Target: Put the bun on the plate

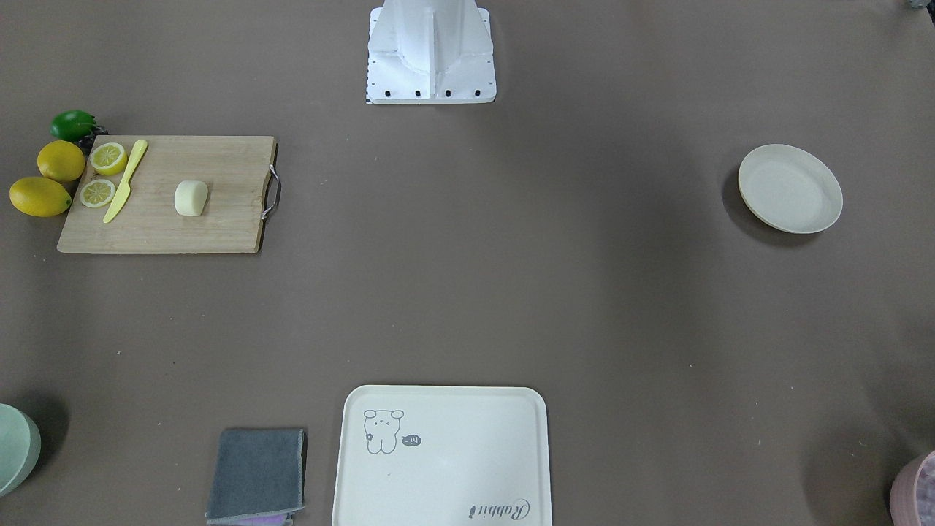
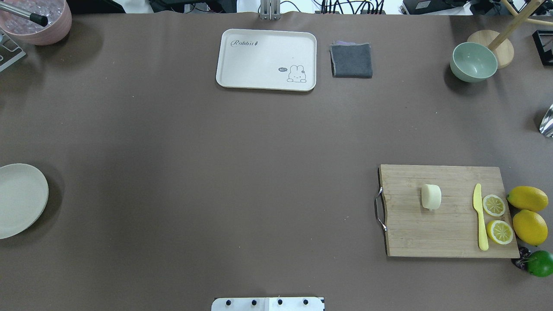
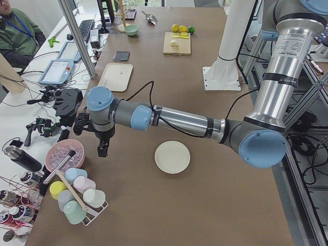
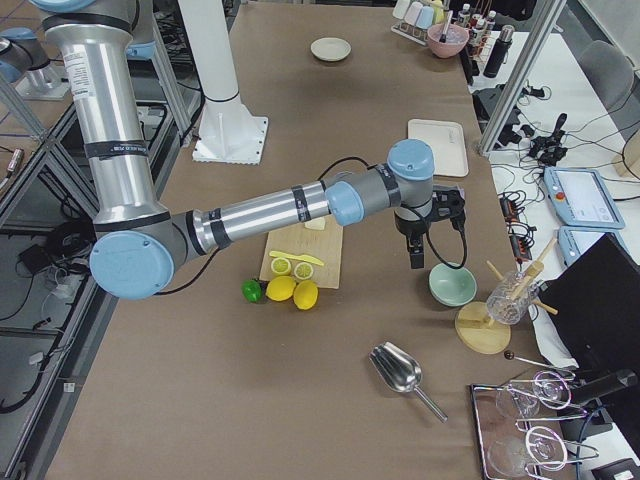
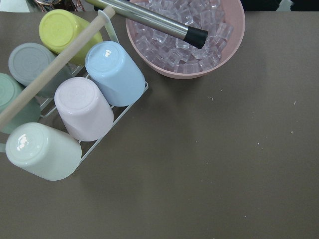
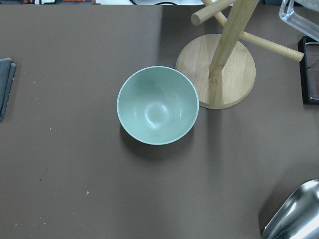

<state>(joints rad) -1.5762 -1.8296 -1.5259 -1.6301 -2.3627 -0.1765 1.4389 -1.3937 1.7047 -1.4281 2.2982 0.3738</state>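
The bun [image 1: 191, 198] [image 2: 431, 197] is a pale cream lump lying on the wooden cutting board [image 1: 219, 226] [image 2: 432, 237], on the robot's right side. The round off-white plate [image 1: 790, 188] [image 2: 19, 201] [image 3: 172, 157] sits bare on the robot's far left side. My left gripper [image 3: 102, 148] hangs over the table's far left end, beyond the plate, near the cup rack. My right gripper [image 4: 415, 255] hangs over the far right end, above the green bowl [image 6: 157, 105]. Both show only in the side views, so I cannot tell whether they are open or shut.
On the board lie two lemon halves [image 2: 494, 205] and a yellow knife [image 2: 479, 216]; whole lemons [image 2: 528, 198] and a lime [image 2: 540, 262] lie beside it. A cream tray [image 2: 259, 60] and grey cloth [image 2: 351, 60] sit at the far edge. A pink ice bowl [image 5: 199, 50], cup rack [image 5: 75, 99] and metal scoop [image 4: 400, 372] occupy the ends.
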